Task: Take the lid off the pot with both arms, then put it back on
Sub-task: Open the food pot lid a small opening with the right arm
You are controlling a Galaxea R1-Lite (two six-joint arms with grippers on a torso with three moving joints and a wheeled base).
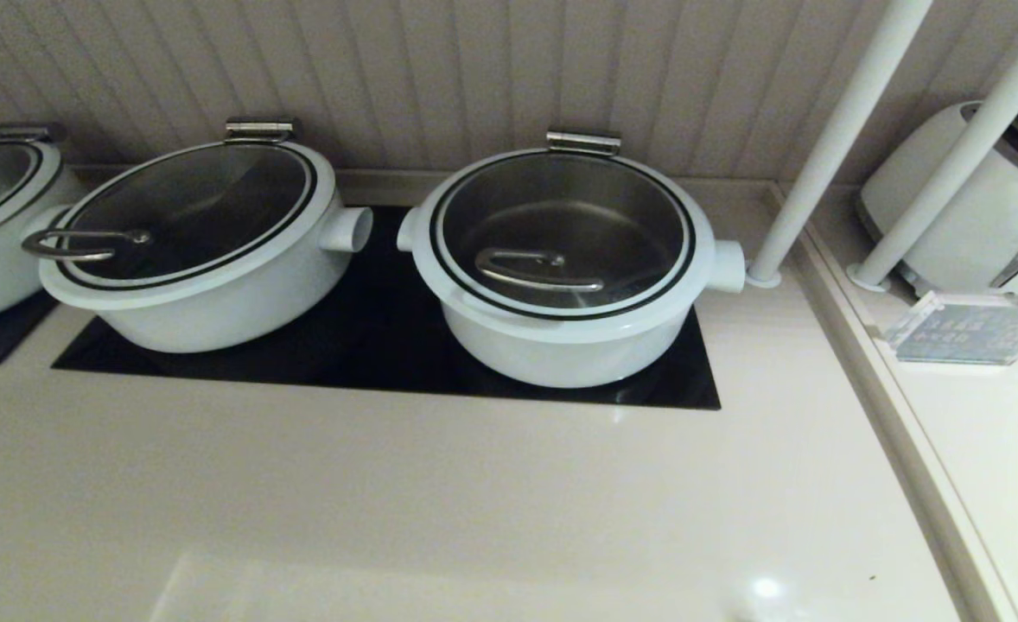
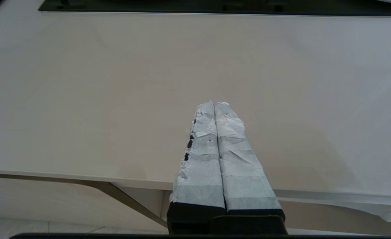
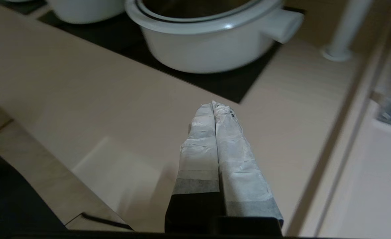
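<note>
The lid [image 1: 563, 223] sits flat and closed on the pot [image 1: 565, 345], which stands on the right half of the black cooktop panel [image 1: 388, 345] set into the pale desk [image 1: 440, 501]. It is a round glass disc with a white rim and a thin black ring just inside it, and the steel interior of the pot shows through the glass. Its handle, a flat bent steel bar [image 1: 537, 268], lies on the near part of the glass with its long axis running left to right, tilted slightly so the right end sits a little nearer the robot. A steel hinge-like bracket [image 1: 584, 141] sits at the far edge of the rim, against the ribbed wall. The pot's two stubby white side handles point out to the left and right, along the same line as the bar.

Left of it on the same panel stands a matching white pot [image 1: 206, 302] with a loop-handled glass lid [image 1: 189, 207]. Two white poles [image 1: 829, 147] rise to the right, with a white toaster [image 1: 967, 207] beyond them.

The left gripper [image 2: 214, 103] hovers over bare desk near its front edge, jaws clenched together on nothing. The right gripper [image 3: 212, 105] hangs over the desk in front of the pot, well apart from it, jaws likewise pressed together and empty.
</note>
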